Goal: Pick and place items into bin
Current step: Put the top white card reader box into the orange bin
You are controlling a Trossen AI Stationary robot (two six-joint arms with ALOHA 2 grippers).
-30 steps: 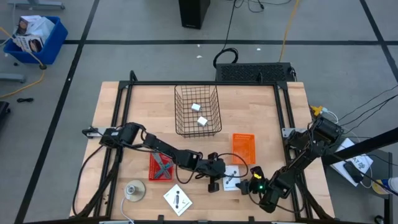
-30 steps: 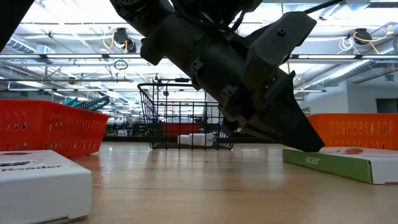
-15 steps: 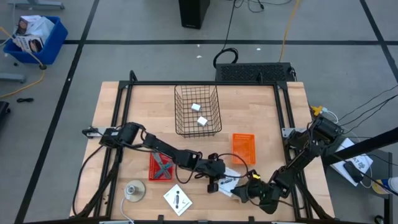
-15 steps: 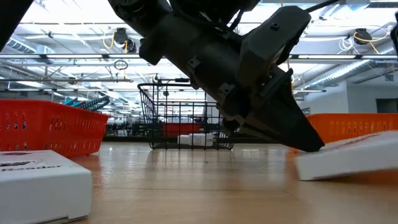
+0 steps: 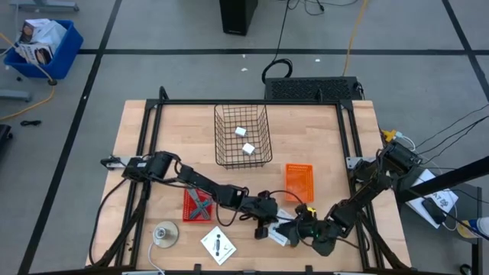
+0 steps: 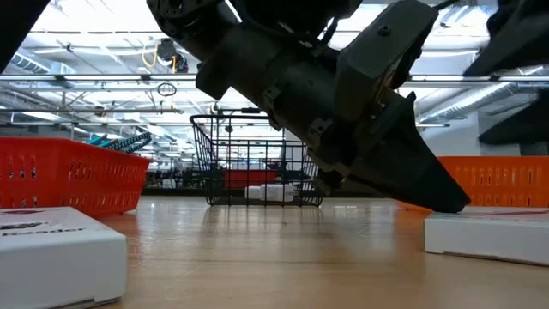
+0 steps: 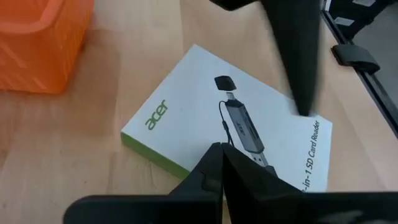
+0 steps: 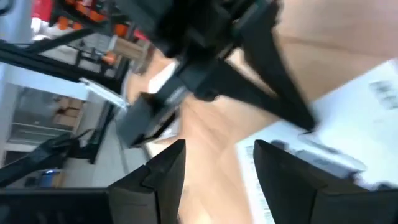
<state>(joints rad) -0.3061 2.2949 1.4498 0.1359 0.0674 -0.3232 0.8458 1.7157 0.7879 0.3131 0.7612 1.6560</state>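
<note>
The left gripper (image 5: 263, 227) hangs low over the table's near edge, at about six o'clock from the wire basket (image 5: 242, 136), its two fingers (image 7: 217, 171) pressed together with nothing between them, the tips poised over a white Acer card-reader box (image 7: 230, 134) that lies flat on the wooden table (image 5: 153, 137). In the left wrist view the box shows a green edge and a printed picture of a grey reader, and an orange bin (image 7: 40, 40) sits at its ten o'clock. The right gripper (image 5: 304, 231) reaches in from three o'clock, just beside the same box at the front of the table; its fingers (image 8: 283, 180) stand apart, and whether they touch the box cannot be told. Inside the basket lie two white cubes (image 5: 243, 140), well apart from both grippers. At nine o'clock from the left gripper a red tray (image 5: 200, 205) holds a grey crossed tool, and at its eight o'clock lies a second white card-reader box with a printed reader (image 5: 218, 245), with a round grey disc (image 5: 165, 234) farther toward nine o'clock
</note>
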